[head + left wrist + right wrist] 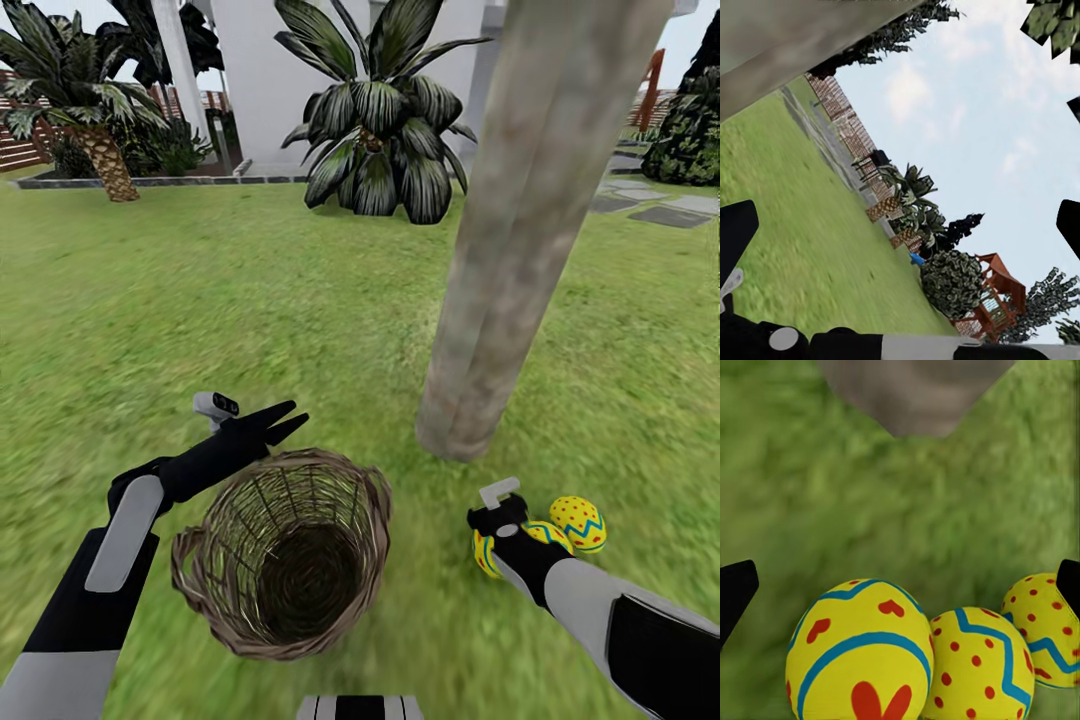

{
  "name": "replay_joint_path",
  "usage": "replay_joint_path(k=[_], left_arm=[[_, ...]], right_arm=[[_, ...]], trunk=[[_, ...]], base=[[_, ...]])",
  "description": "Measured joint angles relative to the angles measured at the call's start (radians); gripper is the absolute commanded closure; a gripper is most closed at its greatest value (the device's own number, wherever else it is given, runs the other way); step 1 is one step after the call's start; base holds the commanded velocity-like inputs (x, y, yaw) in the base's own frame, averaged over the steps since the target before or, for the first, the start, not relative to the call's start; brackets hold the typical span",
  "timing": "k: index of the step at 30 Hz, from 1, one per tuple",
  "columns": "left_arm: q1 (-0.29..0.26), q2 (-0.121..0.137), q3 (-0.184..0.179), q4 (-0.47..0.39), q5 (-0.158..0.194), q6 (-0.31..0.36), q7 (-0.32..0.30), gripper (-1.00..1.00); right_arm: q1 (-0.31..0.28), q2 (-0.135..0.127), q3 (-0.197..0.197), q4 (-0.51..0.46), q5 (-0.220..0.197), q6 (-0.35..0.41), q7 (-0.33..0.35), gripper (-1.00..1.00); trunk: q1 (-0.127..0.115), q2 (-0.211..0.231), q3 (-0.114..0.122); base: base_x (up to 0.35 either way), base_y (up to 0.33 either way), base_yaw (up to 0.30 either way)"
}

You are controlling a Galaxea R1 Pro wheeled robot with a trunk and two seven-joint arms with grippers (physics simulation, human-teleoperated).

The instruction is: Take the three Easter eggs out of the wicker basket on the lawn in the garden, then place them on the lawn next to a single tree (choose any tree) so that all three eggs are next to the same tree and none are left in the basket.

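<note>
Low in the middle of the head view sits the basket (285, 560). I can look right down into it, and I see only dark woven twigs at the bottom. No egg is in it.

My left claw (283, 420) hangs just past the basket's far rim, left of middle. Its two black fingers are spread apart and hold nothing.

My right claw (497, 518) is low on the right of the head view. In my right wrist view I see a black fingertip (735, 592) at each side edge, so the claw is wide open and empty. Between them, at the bottom of that view, lie the three eggs on the grass: the heart egg (859, 656), the middle egg (979, 667) and the dotted egg (1046, 630). They sit close together and look like they touch. In the head view they peek out by my right wrist (577, 522).

Just past the eggs, the tree (520, 250) comes up from the lawn (250, 300) and leans to the upper right. The eggs lie near its foot.

I think the job is about done. To end well, I should lift my right claw straight up and away, slowly, so I do not bump an egg and make it roll off.

Far back, along the top, are a palm (385, 120) and a white house (260, 70).
</note>
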Motion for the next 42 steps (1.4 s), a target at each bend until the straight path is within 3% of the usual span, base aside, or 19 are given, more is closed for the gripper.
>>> replay_joint_path(k=[3, 8, 13, 15, 18, 21, 31, 36, 42], left_arm=[[-0.007, 0.003, 0.001, 0.000, 0.000, 0.002, 0.002, -1.00], [-0.015, 0.019, 0.005, 0.000, -0.001, 0.005, 0.005, -1.00], [-0.028, 0.067, 0.018, 0.003, -0.007, 0.006, 0.007, -1.00], [-0.032, 0.108, 0.032, 0.003, -0.003, 0.007, 0.005, -1.00], [-0.034, 0.143, 0.058, 0.004, 0.000, 0.008, 0.004, -1.00], [-0.034, 0.152, 0.089, 0.005, 0.001, 0.009, 0.003, -1.00], [-0.034, 0.169, 0.111, 0.008, -0.001, 0.010, 0.003, -1.00], [-0.033, 0.228, 0.143, 0.010, 0.000, 0.010, 0.003, -1.00], [-0.032, 0.248, 0.152, 0.026, -0.013, 0.007, 0.011, -1.00]], right_arm=[[0.000, 0.001, -0.004, -0.002, 0.000, 0.000, -0.001, -1.00], [0.000, 0.000, -0.059, -0.003, -0.002, 0.001, 0.000, -1.00], [0.004, 0.000, -0.100, -0.004, -0.004, 0.004, 0.001, -1.00], [0.007, 0.002, -0.103, -0.006, -0.010, 0.004, 0.001, -1.00], [0.009, 0.002, -0.104, -0.006, -0.045, 0.018, 0.001, -1.00], [0.011, 0.000, -0.105, -0.005, -0.075, 0.053, 0.002, -1.00], [0.011, 0.002, -0.105, -0.009, -0.084, 0.096, 0.012, -1.00], [0.011, -0.002, -0.106, -0.010, -0.084, 0.154, 0.151, -1.00], [0.011, -0.025, -0.103, -0.009, -0.087, 0.213, 0.322, -1.00]], trunk=[[-0.001, 0.001, 0.012], [-0.004, 0.002, 0.031], [-0.006, 0.003, 0.050], [-0.007, 0.003, 0.058], [-0.008, 0.004, 0.070], [-0.009, 0.005, 0.081], [-0.014, 0.007, 0.120], [-0.016, 0.008, 0.139], [-0.019, 0.010, 0.163]], base=[[0.000, 0.000, 0.000], [0.000, 0.000, 0.000], [0.000, 0.000, 0.000], [0.000, 0.000, 0.000], [0.000, 0.000, 0.000], [0.000, 0.000, 0.000], [0.000, 0.000, 0.000], [0.000, 0.000, 0.000], [0.000, 0.000, 0.000]])
